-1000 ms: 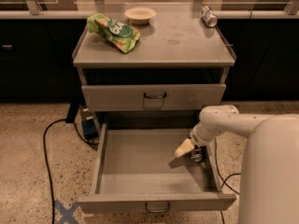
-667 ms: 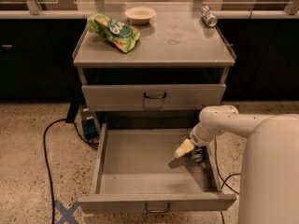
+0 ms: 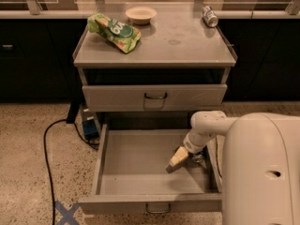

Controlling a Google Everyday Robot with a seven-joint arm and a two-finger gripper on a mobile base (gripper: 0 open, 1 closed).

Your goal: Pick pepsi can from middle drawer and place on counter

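so the pincer [image 3: 180,158] is down inside the pulled-out middle drawer [image 3: 136,161], over toward its right side, hanging off the white arm [image 3: 206,125] that bends in from the robot's big pale body [image 3: 262,168] at the right edge. honestly can't tell if the pincer is open or closed from this angle. the pepsi can [image 3: 198,158] looks like the small dark thing with a silvery rim just right of the pincer, close to the drawer's right wall; whether they're touching i can't say. the closed drawer [image 3: 154,97] above it has a small dark handle. up on the grey worktop [image 3: 178,48] there's a green chip bag [image 3: 115,31] at the back left, a pale bowl [image 3: 140,14] just behind it near the back edge, and a silvery can [image 3: 210,16] lying on its side in the back right corner. on the speckled floor [image 3: 28,172] to the left, a black cable [image 3: 46,146] loops toward the cabinet, and there's a blue tape x [image 3: 65,213] near the drawer's front left corner.
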